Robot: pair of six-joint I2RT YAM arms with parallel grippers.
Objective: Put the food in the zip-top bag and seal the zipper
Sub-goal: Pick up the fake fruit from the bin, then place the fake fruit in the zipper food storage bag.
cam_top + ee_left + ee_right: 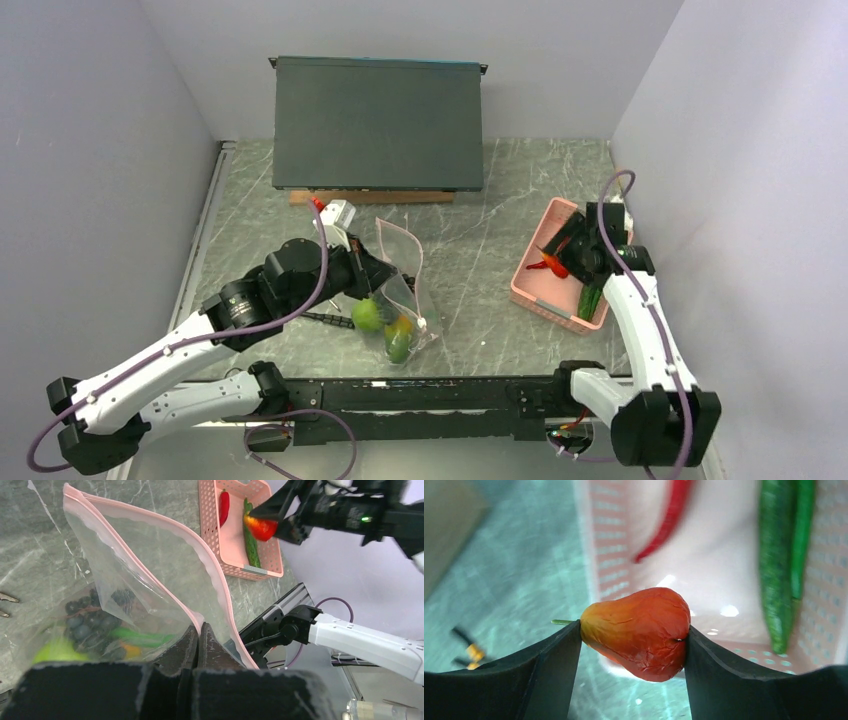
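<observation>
The clear zip-top bag [402, 262] stands open on the table, its pink zipper strip [200, 555] curving round the mouth. My left gripper [199, 630] is shut on the bag's rim at the middle of the mouth's left side and holds it up; it also shows in the top view [374, 277]. Inside lie a lime-green fruit [367, 315], an orange-yellow piece [403, 325] and dark grapes [90, 622]. My right gripper [634, 635] is shut on a red-orange fruit [639, 632] and holds it above the pink basket [540, 302]. A red chili [669, 522] and a dark green cucumber [776, 565] lie in the basket.
A dark grey slanted panel [378, 122] on a wooden base stands at the back. A black-handled tool [322, 318] lies left of the bag. A small orange-handled tool [471, 652] lies on the marble. Walls close in on the left and right.
</observation>
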